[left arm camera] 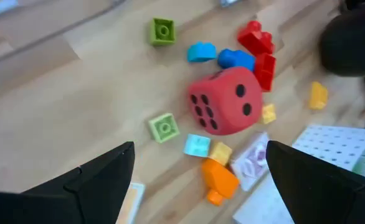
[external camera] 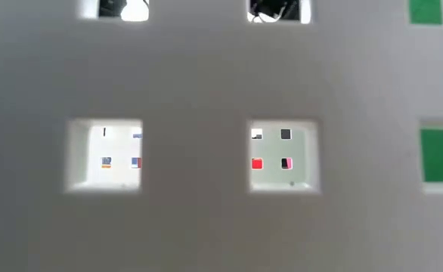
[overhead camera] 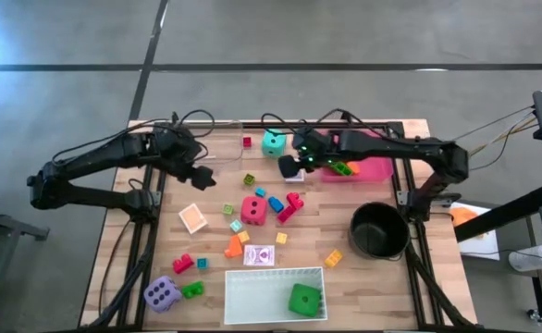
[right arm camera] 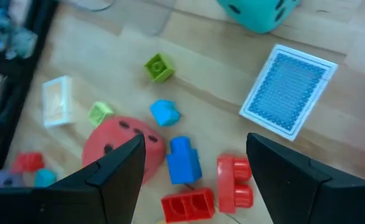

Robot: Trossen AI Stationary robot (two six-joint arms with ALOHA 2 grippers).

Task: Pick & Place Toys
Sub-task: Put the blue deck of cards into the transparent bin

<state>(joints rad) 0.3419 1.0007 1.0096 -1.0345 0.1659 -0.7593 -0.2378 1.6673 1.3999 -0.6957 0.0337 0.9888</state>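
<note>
Two grippers hover over the table's far half, both empty. Left gripper, fingers apart, hangs left of the toy cluster; in its wrist view the red die lies on the wood between and beyond its fingers, not touched. Right gripper, fingers apart too, sits just right of the teal die; a blue-backed card lies just beyond its fingers, with a blue block and red blocks between them.

Nearest the front edge, white tray holds the green die. Purple die sits left of the tray on bare wood. Black pot stands to the right; contents can't tell. Pink tray at far right holds green and orange blocks.
</note>
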